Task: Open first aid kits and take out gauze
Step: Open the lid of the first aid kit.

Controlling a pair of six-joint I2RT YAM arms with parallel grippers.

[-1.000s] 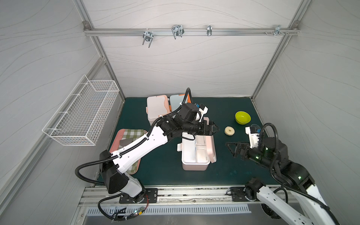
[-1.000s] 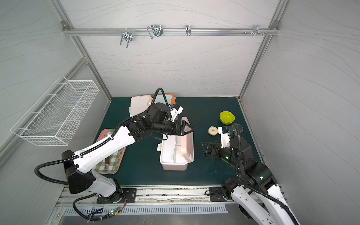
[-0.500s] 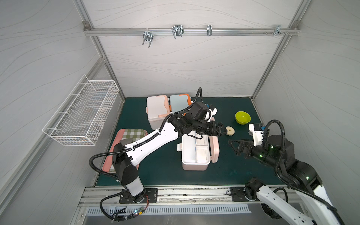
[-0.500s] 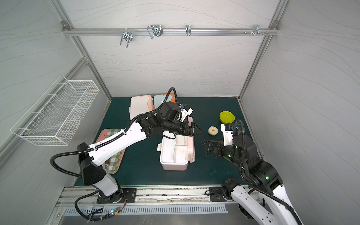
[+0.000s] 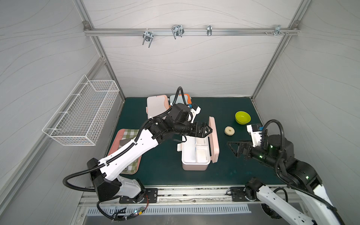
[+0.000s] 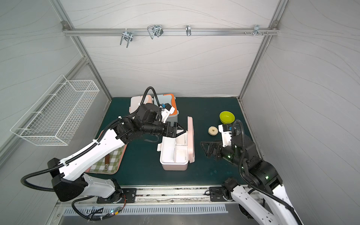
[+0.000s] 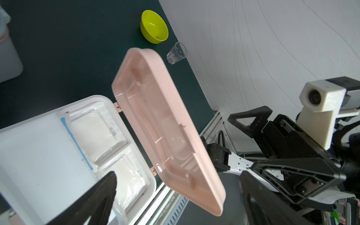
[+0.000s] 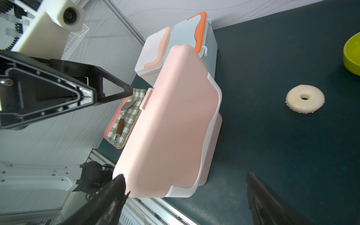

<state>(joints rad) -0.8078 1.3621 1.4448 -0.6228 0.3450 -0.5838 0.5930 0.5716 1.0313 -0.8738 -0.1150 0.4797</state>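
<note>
There, the left gripper (image 5: 206,129) hung wide apart above the open pink kit (image 5: 194,165) at frame centre, gauze (image 7: 95,132) inside; the right gripper (image 5: 232,149), centre-right, gaped empty.

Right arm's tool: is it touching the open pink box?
Apart. In both top views a strip of bare green mat shows between the right tool and the raised lid of the pink box; the tool hovers open, holding nothing.

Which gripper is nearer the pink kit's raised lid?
Left. The left gripper hovers open beside the lid, on its inner side, over the pink kit; the right gripper sits open on its outer side, clearly apart.
</note>
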